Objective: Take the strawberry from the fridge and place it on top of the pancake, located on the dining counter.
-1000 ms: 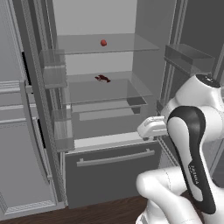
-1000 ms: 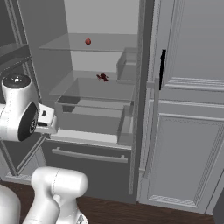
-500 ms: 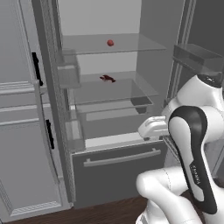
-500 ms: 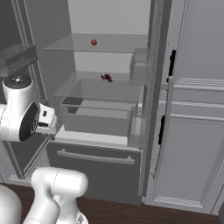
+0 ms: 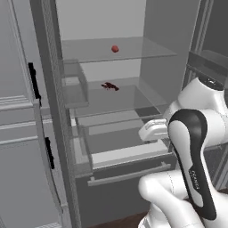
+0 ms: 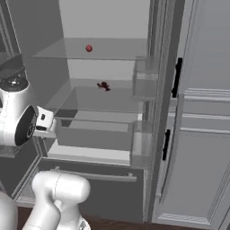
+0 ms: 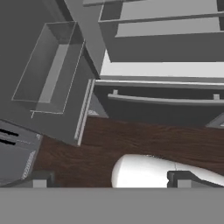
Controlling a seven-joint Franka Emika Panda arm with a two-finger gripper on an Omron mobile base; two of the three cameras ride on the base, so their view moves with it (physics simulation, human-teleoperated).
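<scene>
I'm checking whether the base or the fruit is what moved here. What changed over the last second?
The fridge grew larger and shifted lower in both base views, so the base drove; nothing in the tall dark grey fridge moved by itself. Nothing was grasped or released. The tiny red strawberry stays on the upper glass shelf, the dark red item on the shelf below, and the gripper stays open, aimed at the floor.

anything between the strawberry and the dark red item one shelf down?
Just the glass shelf the strawberry sits on; the dark red item lies on the next shelf down. Both base views show it.
</scene>
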